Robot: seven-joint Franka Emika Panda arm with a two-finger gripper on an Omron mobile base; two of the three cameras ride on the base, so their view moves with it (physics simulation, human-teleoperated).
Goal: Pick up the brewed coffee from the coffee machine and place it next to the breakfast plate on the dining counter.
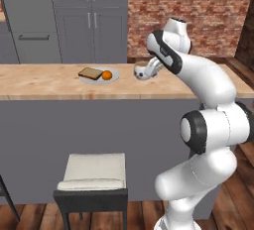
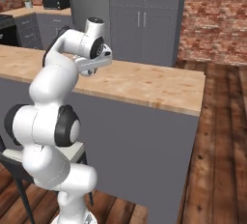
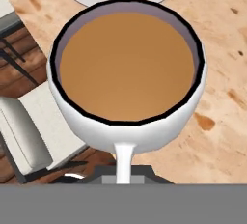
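Mug [image 3: 126, 68] of coffee is sitting centre frame in the hand view, gripper [image 1: 144, 72] pinching its handle. Plate [image 1: 110, 77] is lying just beyond, upper centre. Wooden surface [image 2: 144, 85] is spanning a brick-walled [image 1: 198, 11] room; stool [image 1: 94, 174] standing below.

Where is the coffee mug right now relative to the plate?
In the left base view the coffee mug is at the tool over the dining counter, just right of the breakfast plate; the hand view shows it near the plate's rim.
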